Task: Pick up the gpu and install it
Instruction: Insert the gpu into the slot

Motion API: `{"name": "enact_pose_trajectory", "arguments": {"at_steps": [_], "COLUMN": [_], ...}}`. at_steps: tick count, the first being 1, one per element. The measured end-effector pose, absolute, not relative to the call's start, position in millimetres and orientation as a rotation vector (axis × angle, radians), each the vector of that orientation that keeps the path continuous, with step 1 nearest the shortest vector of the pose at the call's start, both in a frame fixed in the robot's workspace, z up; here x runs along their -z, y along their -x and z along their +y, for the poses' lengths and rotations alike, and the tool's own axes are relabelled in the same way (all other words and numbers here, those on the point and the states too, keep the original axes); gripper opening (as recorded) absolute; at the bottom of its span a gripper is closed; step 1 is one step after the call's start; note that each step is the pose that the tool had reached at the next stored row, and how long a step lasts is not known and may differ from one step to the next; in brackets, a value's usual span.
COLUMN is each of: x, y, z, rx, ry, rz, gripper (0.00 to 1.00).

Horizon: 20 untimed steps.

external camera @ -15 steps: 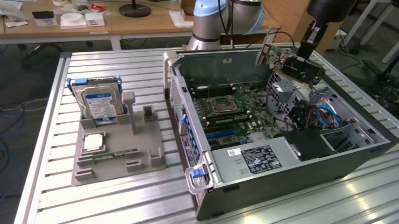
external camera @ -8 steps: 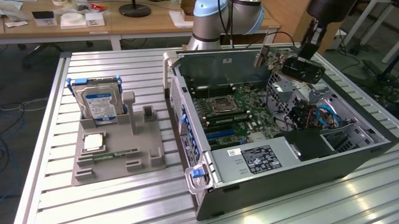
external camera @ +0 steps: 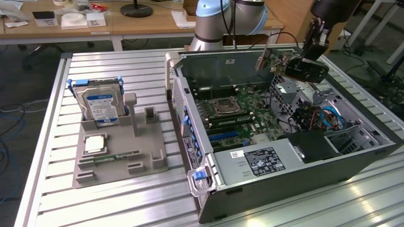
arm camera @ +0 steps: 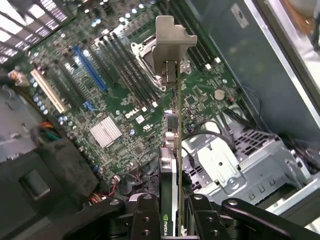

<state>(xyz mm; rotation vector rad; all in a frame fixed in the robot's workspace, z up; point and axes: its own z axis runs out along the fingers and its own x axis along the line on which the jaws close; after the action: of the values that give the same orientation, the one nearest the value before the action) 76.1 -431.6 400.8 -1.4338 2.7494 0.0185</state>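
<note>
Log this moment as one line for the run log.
gripper: shut on gpu | gpu: held above open computer case, over motherboard | install: not in a slot yet

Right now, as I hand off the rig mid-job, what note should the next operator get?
Tool: shut on the gpu, card held edge-on with the bracket end away from the wrist.
Gpu: in the air over the motherboard of the open computer case, touching no slot.
Done: pickup.
Left: seating the card in a slot.
</note>
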Motion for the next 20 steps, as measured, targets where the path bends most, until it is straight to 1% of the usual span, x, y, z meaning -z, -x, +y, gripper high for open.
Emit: {"name": "enact_pose_trajectory", "arguments": {"at_steps": [20], "x": [-400.6], "y": [-76.1], "z": [-431.6], "rx": [-0.028], "ry": [1.894], "rz": [2.459], "gripper": [0.27]}}
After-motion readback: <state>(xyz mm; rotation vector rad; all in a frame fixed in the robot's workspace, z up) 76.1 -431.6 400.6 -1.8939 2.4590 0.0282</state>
